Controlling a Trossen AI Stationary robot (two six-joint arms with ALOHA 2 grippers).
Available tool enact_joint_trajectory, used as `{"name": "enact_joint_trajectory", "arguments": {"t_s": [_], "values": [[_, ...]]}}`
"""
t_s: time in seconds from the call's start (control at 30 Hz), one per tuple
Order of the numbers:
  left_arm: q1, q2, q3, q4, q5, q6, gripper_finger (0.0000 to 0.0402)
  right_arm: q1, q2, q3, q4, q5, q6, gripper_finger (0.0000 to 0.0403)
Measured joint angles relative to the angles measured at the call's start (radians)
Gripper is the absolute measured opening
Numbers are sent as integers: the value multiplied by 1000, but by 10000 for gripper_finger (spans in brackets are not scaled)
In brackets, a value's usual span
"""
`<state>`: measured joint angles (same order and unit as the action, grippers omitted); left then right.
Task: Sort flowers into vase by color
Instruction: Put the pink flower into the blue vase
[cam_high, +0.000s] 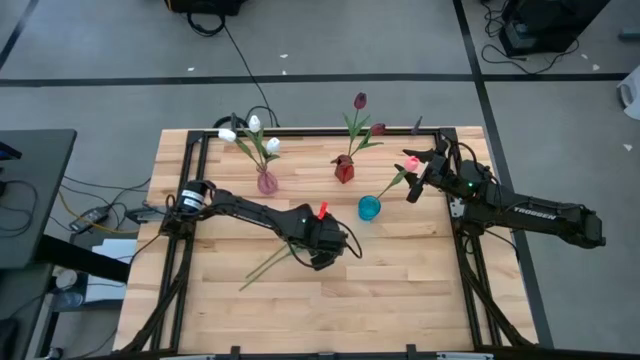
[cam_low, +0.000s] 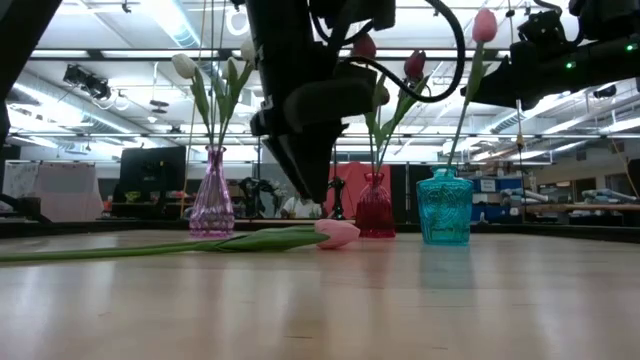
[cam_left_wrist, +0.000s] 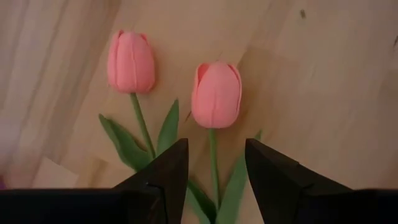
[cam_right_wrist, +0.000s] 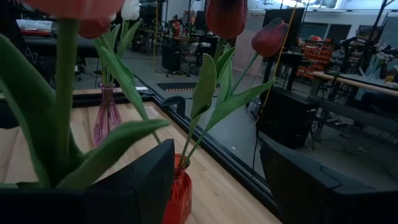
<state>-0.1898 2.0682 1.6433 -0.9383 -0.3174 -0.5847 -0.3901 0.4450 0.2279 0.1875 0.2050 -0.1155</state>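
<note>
Two pink flowers (cam_left_wrist: 131, 62) (cam_left_wrist: 216, 94) lie side by side on the wooden table, their stems (cam_high: 268, 266) trailing toward the near left. My left gripper (cam_left_wrist: 216, 165) points down over them, open, with a finger on either side of one stem and touching nothing. A pink vase (cam_high: 267, 182) holds white flowers (cam_high: 250, 130). A red vase (cam_high: 344, 168) holds dark red flowers (cam_high: 360, 101). A teal vase (cam_high: 369, 207) holds one pink flower (cam_high: 411, 162). My right gripper (cam_high: 415, 178) waits open beside that flower, at the far right.
The three vases stand in a row across the far half of the table, just beyond my left gripper (cam_low: 312, 195). A black frame (cam_high: 190, 150) runs around the table's edges. The strip of tabletop along the near edge is bare wood.
</note>
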Motion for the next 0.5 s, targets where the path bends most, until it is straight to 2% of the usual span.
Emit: {"name": "enact_joint_trajectory", "arguments": {"t_s": [0.1, 0.33, 0.5], "values": [[5, 1, -28, 33, 18, 54, 163, 0, 0, 0, 0, 0, 0, 248], [35, 3, -115, 101, 45, 65, 163, 0, 0, 0, 13, 3, -7, 248], [48, 3, -180, 243, 105, 87, 152, 0, 0, 0, 14, 6, -16, 248]]}}
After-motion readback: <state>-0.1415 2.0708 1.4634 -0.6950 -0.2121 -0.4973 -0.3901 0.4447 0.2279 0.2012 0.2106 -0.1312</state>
